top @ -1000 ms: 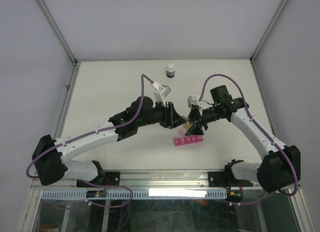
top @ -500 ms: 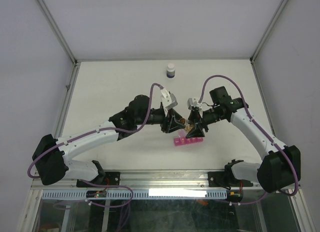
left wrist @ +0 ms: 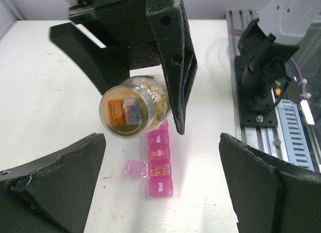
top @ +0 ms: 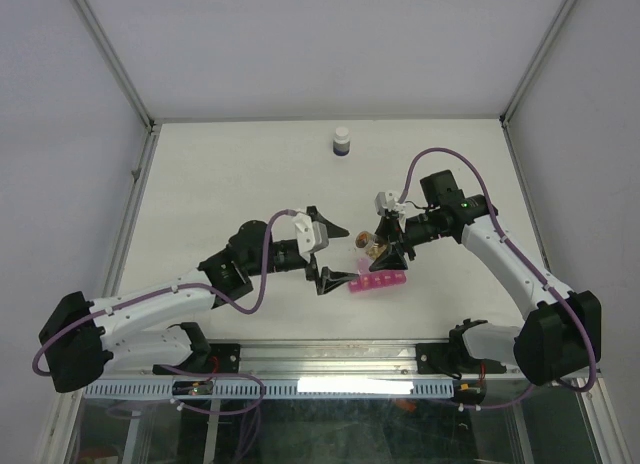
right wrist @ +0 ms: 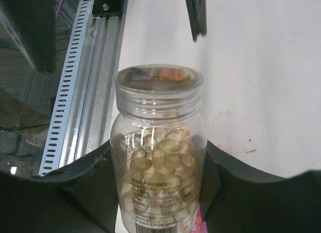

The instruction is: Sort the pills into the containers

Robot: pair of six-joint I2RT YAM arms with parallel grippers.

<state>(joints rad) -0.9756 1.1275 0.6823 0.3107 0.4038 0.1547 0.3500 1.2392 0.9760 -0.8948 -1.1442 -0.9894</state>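
Seeming rigid, slick and light, the bottle (right wrist: 158, 117) of pills (right wrist: 160, 160) is clamped mid-body by the right end effector (right wrist: 158, 147), the left end effector (left wrist: 161, 140) spread apart.

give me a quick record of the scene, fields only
right pincer: shut on bottle, tilted over organiser
left pincer: open, empty, beside organiser
pills: seen inside bottle
organiser: pink, one lid open
far side: dark bottle, white cap
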